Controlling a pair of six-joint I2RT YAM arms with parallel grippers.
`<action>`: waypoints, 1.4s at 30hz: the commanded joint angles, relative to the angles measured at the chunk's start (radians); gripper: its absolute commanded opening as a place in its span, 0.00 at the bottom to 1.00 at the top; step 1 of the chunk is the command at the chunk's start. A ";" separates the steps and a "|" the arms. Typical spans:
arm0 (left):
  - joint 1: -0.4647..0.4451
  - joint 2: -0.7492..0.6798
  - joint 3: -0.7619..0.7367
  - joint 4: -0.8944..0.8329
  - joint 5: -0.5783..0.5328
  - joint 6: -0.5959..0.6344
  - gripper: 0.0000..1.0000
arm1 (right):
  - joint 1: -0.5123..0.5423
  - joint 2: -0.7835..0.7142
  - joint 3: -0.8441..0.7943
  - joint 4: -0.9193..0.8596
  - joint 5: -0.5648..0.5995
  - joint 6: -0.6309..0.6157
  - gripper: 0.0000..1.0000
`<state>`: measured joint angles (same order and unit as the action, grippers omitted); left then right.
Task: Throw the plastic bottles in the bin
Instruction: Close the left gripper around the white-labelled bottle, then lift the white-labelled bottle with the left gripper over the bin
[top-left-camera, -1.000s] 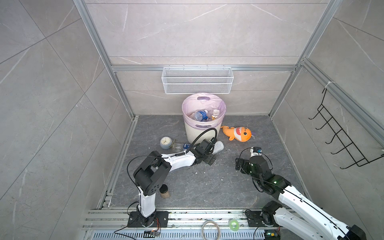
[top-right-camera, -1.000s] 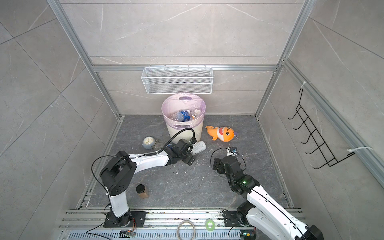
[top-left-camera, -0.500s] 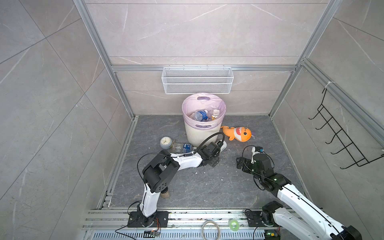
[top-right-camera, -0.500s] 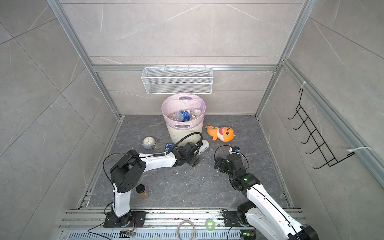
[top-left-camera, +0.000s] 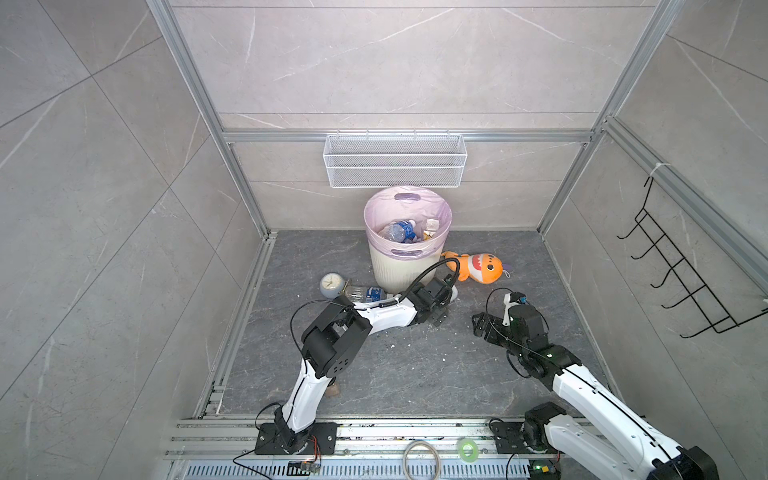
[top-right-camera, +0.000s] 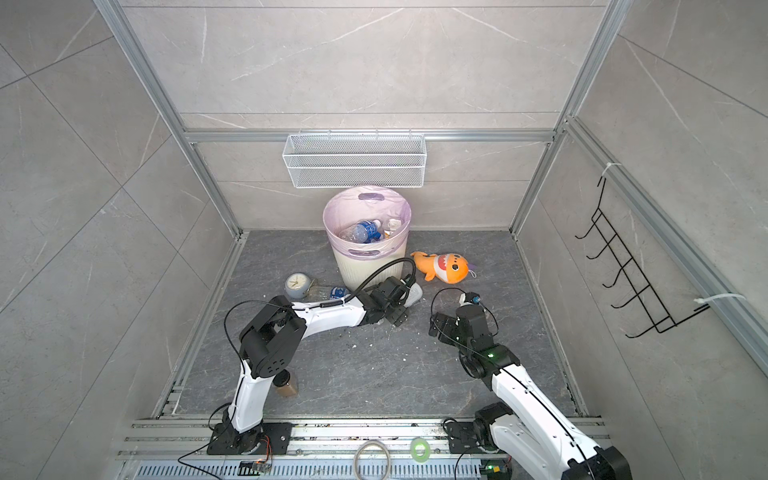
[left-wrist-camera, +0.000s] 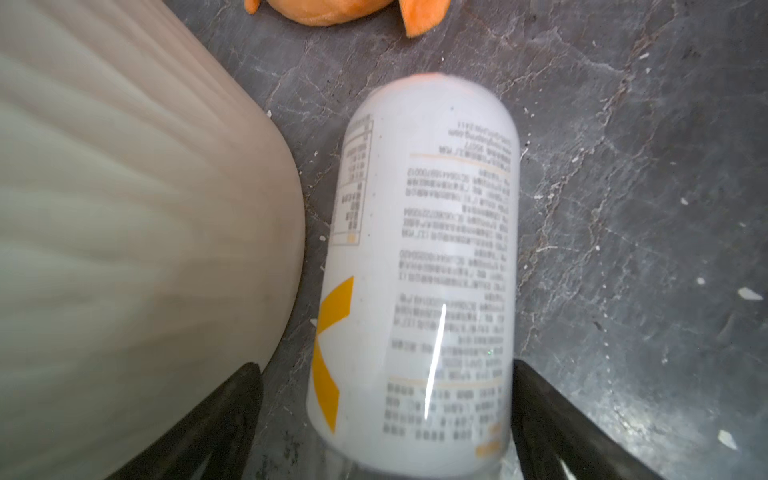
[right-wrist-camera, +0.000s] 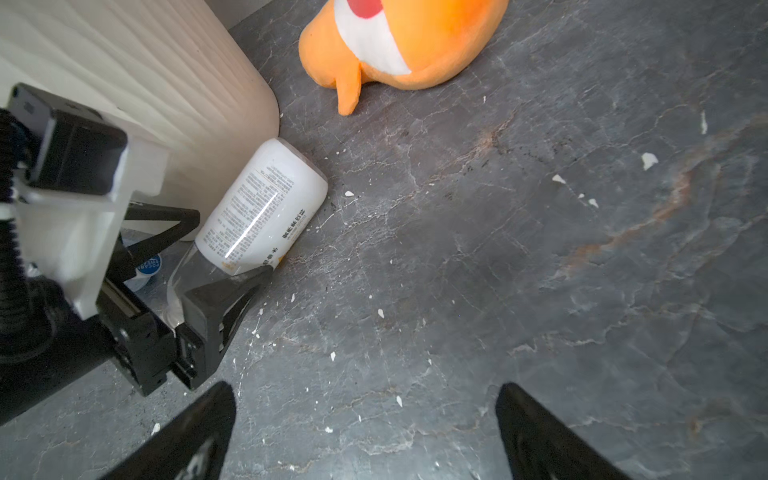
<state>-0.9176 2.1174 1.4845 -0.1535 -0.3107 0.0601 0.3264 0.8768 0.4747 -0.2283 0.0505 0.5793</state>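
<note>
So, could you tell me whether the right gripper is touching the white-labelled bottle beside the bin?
Apart. The right wrist view shows bare floor between the open right gripper and the white-labelled bottle.

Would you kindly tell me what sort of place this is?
Likely a mock bathroom corner built as a robot test cell: grey tiled walls held in an aluminium frame, with a wire mesh basket and a black hook rack hung on them.

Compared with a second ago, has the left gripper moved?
Yes. The left gripper has shifted right along the foot of the bin, toward the orange plush toy, its open jaws on either side of the white-labelled bottle lying there.
</note>
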 joint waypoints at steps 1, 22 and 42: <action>0.000 0.024 0.050 -0.035 -0.002 0.029 0.91 | -0.011 0.004 -0.015 0.019 -0.024 0.010 1.00; -0.026 -0.162 -0.133 0.008 0.035 -0.023 0.65 | -0.039 -0.004 -0.020 0.018 -0.050 0.013 1.00; -0.096 -0.704 -0.571 0.020 -0.109 -0.162 0.65 | -0.042 -0.007 -0.031 0.025 -0.069 0.009 1.00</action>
<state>-1.0130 1.5227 0.9485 -0.1490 -0.3695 -0.0441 0.2874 0.8772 0.4625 -0.2260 -0.0051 0.5842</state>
